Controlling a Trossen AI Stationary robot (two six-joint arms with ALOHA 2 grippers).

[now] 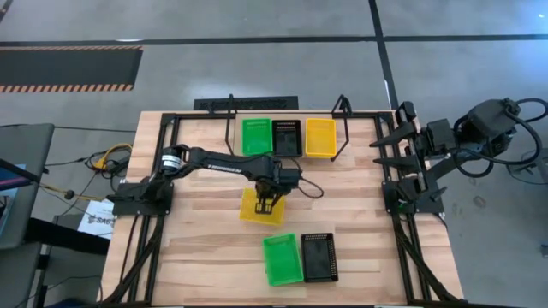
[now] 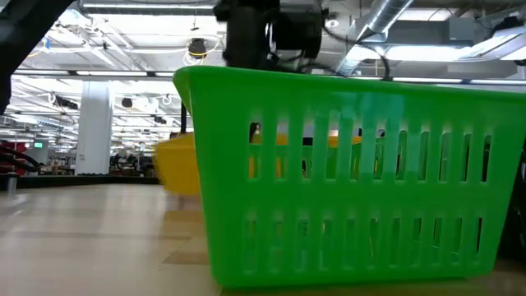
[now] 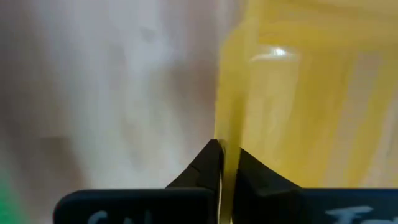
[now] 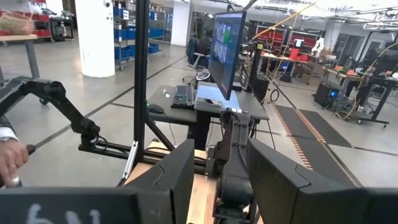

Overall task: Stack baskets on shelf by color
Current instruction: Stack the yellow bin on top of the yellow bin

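The shelf (image 1: 229, 128) stands at the table's far edge and holds a green basket (image 1: 255, 137), a black basket (image 1: 286, 137) and a yellow basket (image 1: 321, 137) side by side. My left gripper (image 1: 267, 204) is over the table's middle, shut on another yellow basket (image 1: 250, 210), which also shows behind the green one in the low view (image 2: 177, 164). A green basket (image 1: 282, 258) and a black basket (image 1: 318, 257) rest flat on the table near its near edge. My right gripper (image 4: 217, 180) waits open by the table's right edge. My left gripper pinches one wall of the yellow basket (image 3: 229, 134) between its two fingers (image 3: 208, 163), one finger on each face of the wall. It comes from above, pointing down. Whether the basket is clear of the table, I cannot tell.
The near green basket (image 2: 345, 181) fills the low view and hides most of the scene behind it. Black frame rails (image 1: 163, 154) edge the table. Bare wood lies to the left of the held basket. A person's hand (image 4: 9, 162) shows beyond the table in the right wrist view.
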